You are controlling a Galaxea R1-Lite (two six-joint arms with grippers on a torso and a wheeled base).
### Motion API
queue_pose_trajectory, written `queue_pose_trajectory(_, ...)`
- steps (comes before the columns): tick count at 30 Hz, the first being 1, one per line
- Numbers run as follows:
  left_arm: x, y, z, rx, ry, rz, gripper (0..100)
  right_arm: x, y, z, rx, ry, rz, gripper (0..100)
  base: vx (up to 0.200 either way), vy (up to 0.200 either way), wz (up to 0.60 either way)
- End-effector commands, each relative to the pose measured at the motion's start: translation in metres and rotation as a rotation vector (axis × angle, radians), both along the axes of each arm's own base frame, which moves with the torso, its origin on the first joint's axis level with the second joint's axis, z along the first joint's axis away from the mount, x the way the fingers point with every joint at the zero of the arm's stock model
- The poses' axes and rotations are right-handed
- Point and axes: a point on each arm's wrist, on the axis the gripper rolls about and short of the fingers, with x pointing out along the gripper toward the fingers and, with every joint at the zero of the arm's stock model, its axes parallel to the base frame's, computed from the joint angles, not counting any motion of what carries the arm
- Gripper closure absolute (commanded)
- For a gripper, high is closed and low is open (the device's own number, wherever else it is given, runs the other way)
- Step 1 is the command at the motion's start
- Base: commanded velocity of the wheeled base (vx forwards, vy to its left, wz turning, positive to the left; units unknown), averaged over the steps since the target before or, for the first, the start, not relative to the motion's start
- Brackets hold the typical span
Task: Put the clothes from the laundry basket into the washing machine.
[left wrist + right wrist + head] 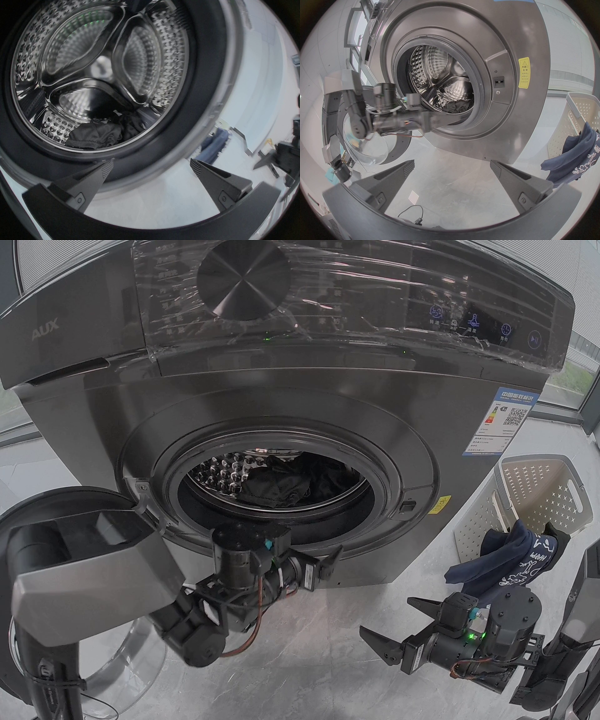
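Front-loading washing machine (300, 396) with its door (400, 150) swung open to the left. Through the round opening we see the perforated drum (93, 62).

A black garment (275, 484) lies crumpled on the drum's lowest part, just behind the front lip. Its long axis runs side to side across the opening, and it has no clear head or tail.

The laundry basket (544, 490) stands on the grey floor (312, 646) beside the machine's right front corner. Its pierced walls are pale.

A navy garment (506, 559) with white print is draped over the basket's near rim. One part is inside and the greater part hangs outside. We read its long axis as running from the rim down and outward, towards the floor in front of the machine (the loose end points away from the basket).

The left gripper (150, 164) sits at the lower lip of the opening and is aimed into the drum. Its fingers are spread wide with nothing between them, and the black garment lies beyond them, untouched.

The right gripper (385, 615) hangs low over the floor, in front of the machine's right front corner and near the hanging navy cloth but apart from it. Its fingers are likewise spread and hold nothing.
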Motion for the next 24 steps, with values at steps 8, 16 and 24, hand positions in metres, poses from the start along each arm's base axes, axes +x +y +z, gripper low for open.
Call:
queue_pose_trajectory(8, -0.109, 0.061, 0.065, -0.047, -0.062, -0.101, 0, -0.021, -0.023, 0.019, 0.034, -0.039, -0.010, 0, 0.000, 0.000, 0.00)
queue_pose_trajectory(16, -0.139, 0.085, 0.053, -0.061, -0.050, -0.107, 0, -0.023, -0.038, 0.029, 0.065, -0.068, -0.053, 0, 0.000, 0.000, 0.00)
queue_pose_trajectory(24, -0.150, 0.096, 0.048, -0.060, -0.049, -0.104, 0, -0.024, -0.040, 0.033, 0.076, -0.083, -0.065, 0, 0.000, 0.000, 0.00)
